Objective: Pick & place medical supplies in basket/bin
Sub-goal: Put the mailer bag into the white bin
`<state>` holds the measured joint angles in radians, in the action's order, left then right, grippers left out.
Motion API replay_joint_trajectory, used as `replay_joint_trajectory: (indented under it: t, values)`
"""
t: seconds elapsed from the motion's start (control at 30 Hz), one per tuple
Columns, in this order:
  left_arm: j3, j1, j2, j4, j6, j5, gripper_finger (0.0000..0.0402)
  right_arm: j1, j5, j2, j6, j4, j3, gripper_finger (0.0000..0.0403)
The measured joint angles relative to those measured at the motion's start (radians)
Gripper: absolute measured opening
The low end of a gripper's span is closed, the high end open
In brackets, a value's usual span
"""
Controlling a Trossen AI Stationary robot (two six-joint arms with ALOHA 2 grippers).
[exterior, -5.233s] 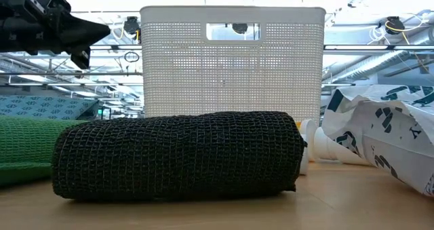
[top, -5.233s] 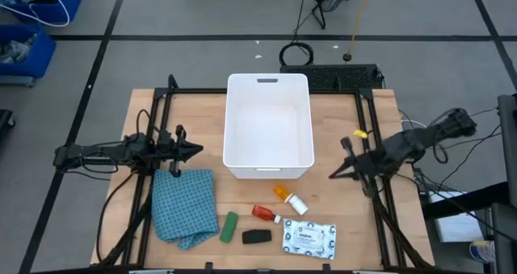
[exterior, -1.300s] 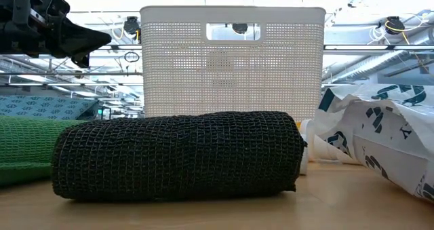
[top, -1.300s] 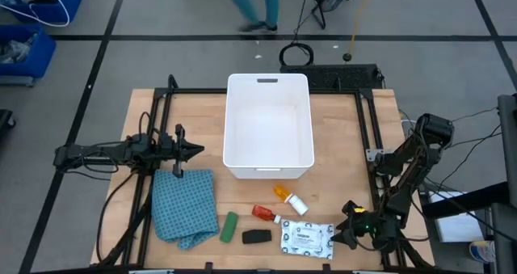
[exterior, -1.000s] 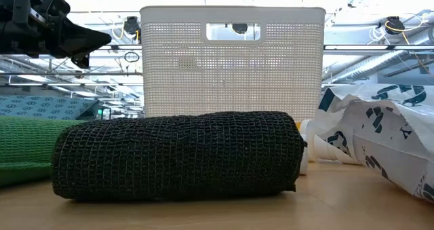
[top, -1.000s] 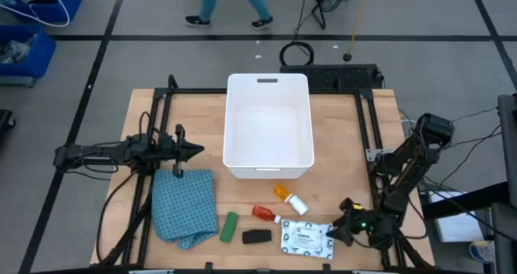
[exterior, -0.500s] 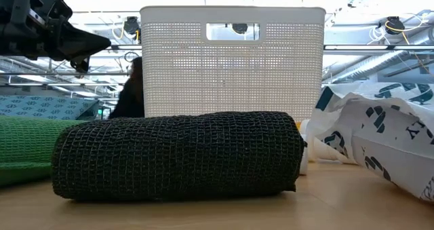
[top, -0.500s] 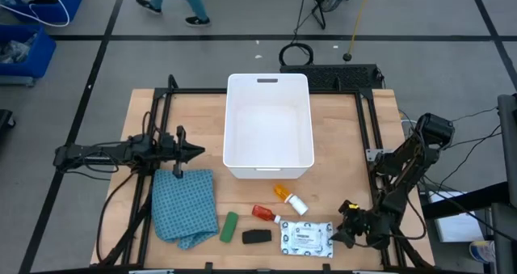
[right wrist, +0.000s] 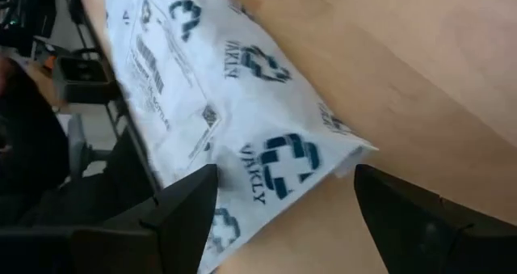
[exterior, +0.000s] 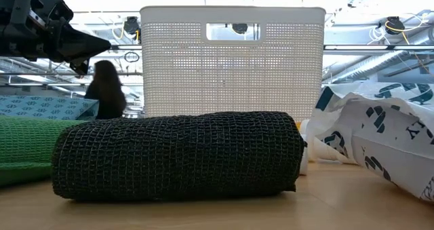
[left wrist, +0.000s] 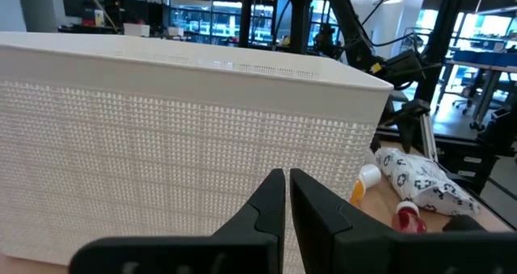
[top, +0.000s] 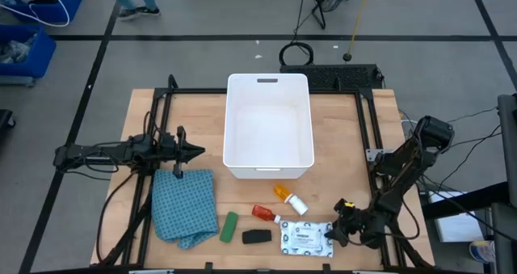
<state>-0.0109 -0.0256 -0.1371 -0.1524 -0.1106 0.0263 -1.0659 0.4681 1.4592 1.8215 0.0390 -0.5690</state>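
Note:
The white tub [top: 229, 128] stands at the table's middle, far side. Near the front edge lie the green piece [top: 229, 227], black piece [top: 257, 237], red-and-white tube [top: 263, 213], orange bottle [top: 283, 195] and the flat white printed packet [top: 303, 239]. My right gripper [top: 331, 233] is low at the packet's right end, open; in the right wrist view [right wrist: 283, 177] its fingers stand on either side of that end [right wrist: 323, 157]. My left gripper [top: 199, 151] hovers shut and empty left of the tub, above the blue checked cloth [top: 186, 205]. My right gripper comes slanting down from the table's right, its open fingers [right wrist: 190, 201] on either side of the packet's right end. I cannot tell whether they touch it. The packet lies on the table.
Black frame rails [top: 367, 145] run along the table's left and right sides. The tub's wall [left wrist: 161, 145] fills the left wrist view. A person [exterior: 105, 87] walks in the room beyond the table.
My right gripper has moved down and toward the table's front edge, closing on the packet's right end. The person behind the table has walked toward the left.

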Motion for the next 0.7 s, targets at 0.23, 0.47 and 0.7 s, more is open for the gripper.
replay_joint_trajectory:
  t: [0.23,0.47,0.7]
  values:
    - [0.000,0.000,0.000,0.000,0.001,0.000,0.0024,0.019,-0.023,0.017,-0.060,0.040,0.000,0.0241]
    - [0.000,0.000,0.000,0.000,-0.001,0.000,0.0024,0.020,-0.011,0.017,-0.089,0.047,-0.002,0.0097]
    - [0.000,0.000,0.000,0.000,-0.002,0.000,0.0024,0.007,0.053,0.004,-0.132,0.028,-0.001,0.0009]
